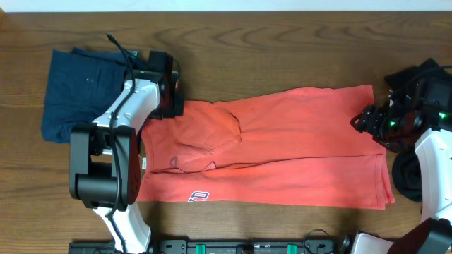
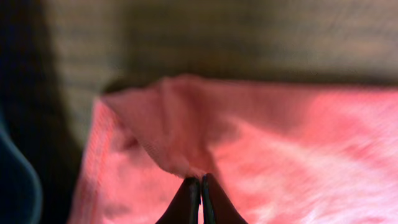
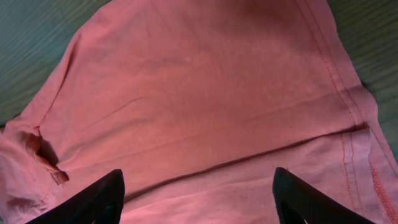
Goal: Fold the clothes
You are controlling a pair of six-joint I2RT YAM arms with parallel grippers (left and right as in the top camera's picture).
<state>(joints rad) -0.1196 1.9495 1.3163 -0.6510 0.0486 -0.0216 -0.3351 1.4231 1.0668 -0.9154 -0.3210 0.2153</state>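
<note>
A coral-red T-shirt point(image 1: 296, 141) lies stretched sideways across the table point(image 1: 282, 42), a long fold line running its length, its left half rumpled, with a small logo at the near edge. A folded navy garment point(image 1: 78, 92) lies by its left end.

Dark brown wooden table point(image 1: 282, 49)

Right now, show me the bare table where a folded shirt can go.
Bare table: the wide band beyond the red shirt, a narrower strip on its near side, and the corner in front of the navy garment. Crowded: the shirt's ends, where the left gripper pinches it and the right gripper hangs open.
</note>
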